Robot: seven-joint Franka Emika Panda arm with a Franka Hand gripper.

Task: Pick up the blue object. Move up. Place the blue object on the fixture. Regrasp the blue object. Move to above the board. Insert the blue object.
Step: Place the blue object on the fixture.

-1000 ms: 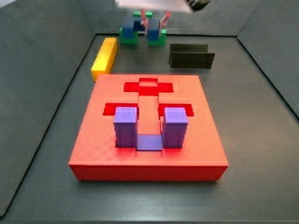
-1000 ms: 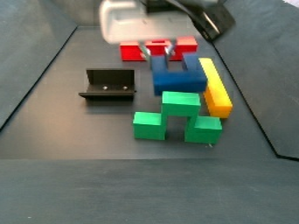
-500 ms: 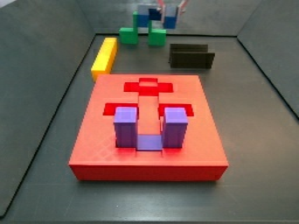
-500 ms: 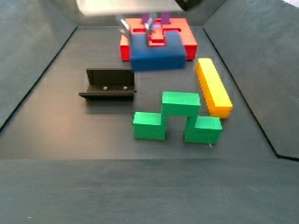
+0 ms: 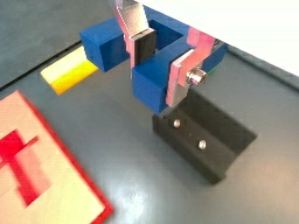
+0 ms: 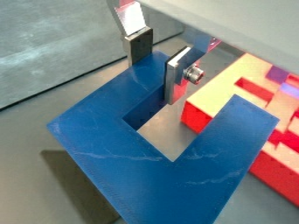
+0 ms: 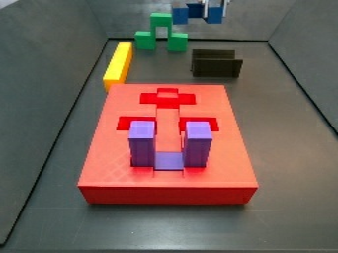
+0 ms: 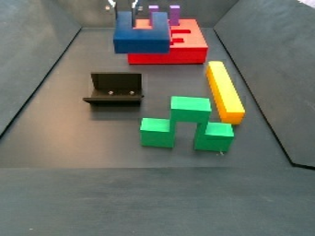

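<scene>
Grey matte floor; claw (image 5: 162, 54) aloft, silver plates clamping glossy U-shaped blue object (image 5: 138, 58) above black fixture (image 5: 208, 137).

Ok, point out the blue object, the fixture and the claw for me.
blue object (image 8: 139, 39), side view, its front face.
fixture (image 8: 114, 88), side view, its back wall.
claw (image 5: 163, 59), wrist view, between the fingertips, shut on one blue arm.

Dark grey floor (image 8: 74, 184), walled by sloping dark panels; on it the board (image 7: 168, 148), red, holding a purple U-block (image 7: 168, 145); the fixture (image 8: 114, 90); a yellow bar (image 8: 226, 90); a green block (image 8: 187, 122); the gripper (image 5: 163, 52) holds the blue object (image 8: 142, 37) off the floor
</scene>
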